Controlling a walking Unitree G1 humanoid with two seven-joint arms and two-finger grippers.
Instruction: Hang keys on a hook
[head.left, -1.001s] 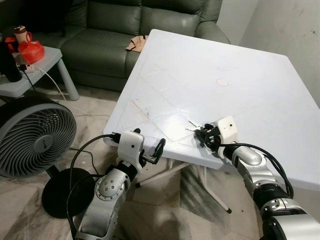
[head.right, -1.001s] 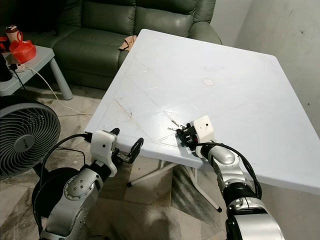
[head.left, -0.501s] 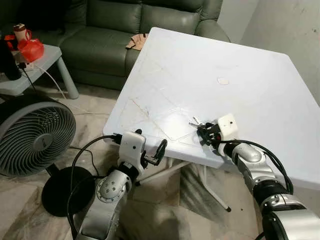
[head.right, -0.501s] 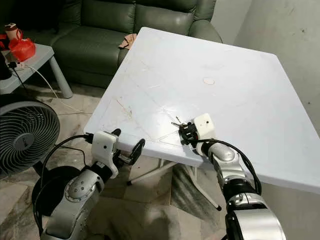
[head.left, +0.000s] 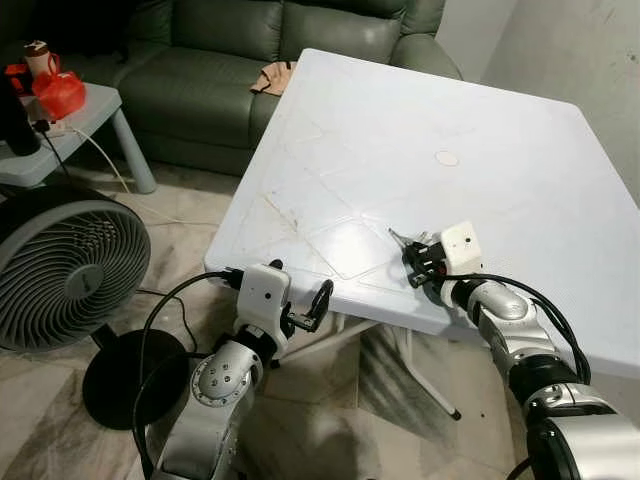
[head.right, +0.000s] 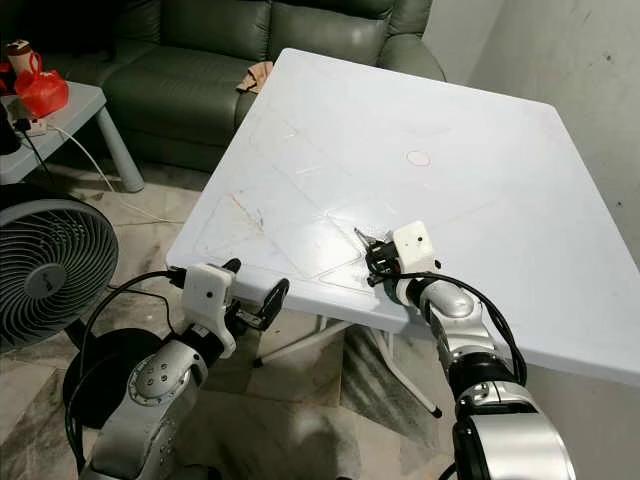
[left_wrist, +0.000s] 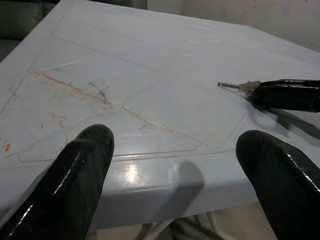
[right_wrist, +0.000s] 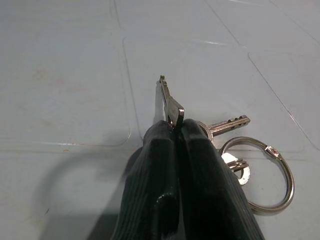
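The right gripper rests low on the white desk near its front edge, its two black fingers pressed together on the head of one key of the keys, whose blade sticks out past the fingertips just above the desk top. A second key and a metal split ring of the same bunch lie on the desk right beside the fingers, touching them. From the head cameras the bunch shows as a small glint just ahead of the right fingers. The left gripper hangs slightly above desk height, just in front of the desk's front edge, well apart from the keys, its fingers spread wide and holding nothing. Orange-brown scuffs mark the desk ahead of the left fingers. No writing or brand can be read on the keys, the desk or the grippers.
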